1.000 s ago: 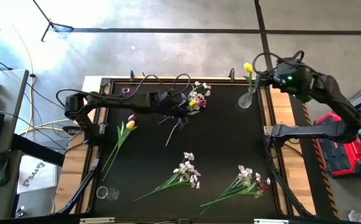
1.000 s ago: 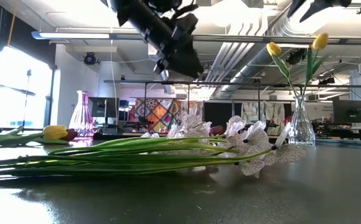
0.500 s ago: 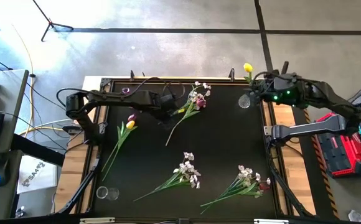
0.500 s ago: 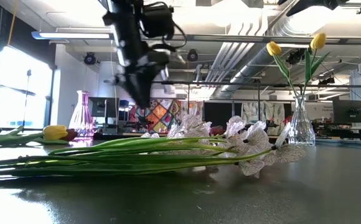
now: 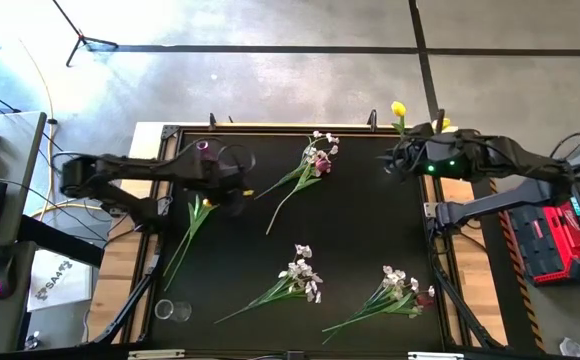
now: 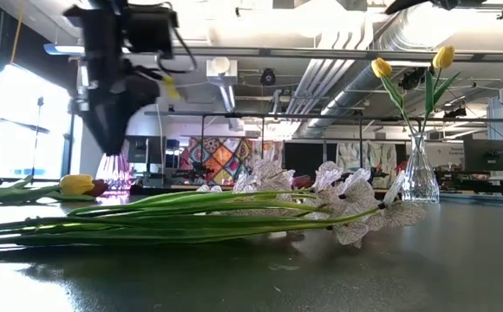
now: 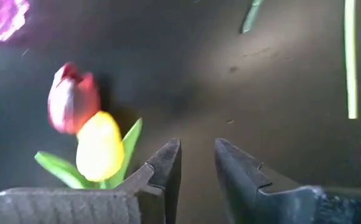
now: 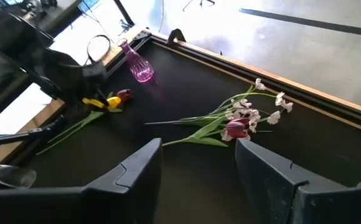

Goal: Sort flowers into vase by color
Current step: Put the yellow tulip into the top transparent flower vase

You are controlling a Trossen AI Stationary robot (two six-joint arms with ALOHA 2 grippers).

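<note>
High: left tool point(image 5: 238, 190) upper left, over yellow tulip point(image 5: 208, 201) and maroon tulip point(image 5: 210, 188); stems run diagonally toward lower left. Purple vase point(image 5: 202, 147) empty.

Low: clear vase point(image 6: 420, 176) at right holds two yellow tulips, upright.

L wrist: fingers point(image 7: 168, 163) narrowly apart, nothing pinched.

R wrist: right tool point(image 8: 198, 163) spread wide, empty.

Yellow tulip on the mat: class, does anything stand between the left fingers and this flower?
Nothing visible does. The left gripper hangs above bare mat, its fingers slightly apart and empty. The yellow tulip lies just beside them, touching a maroon tulip on its far side, which could crowd a grasp.
</note>
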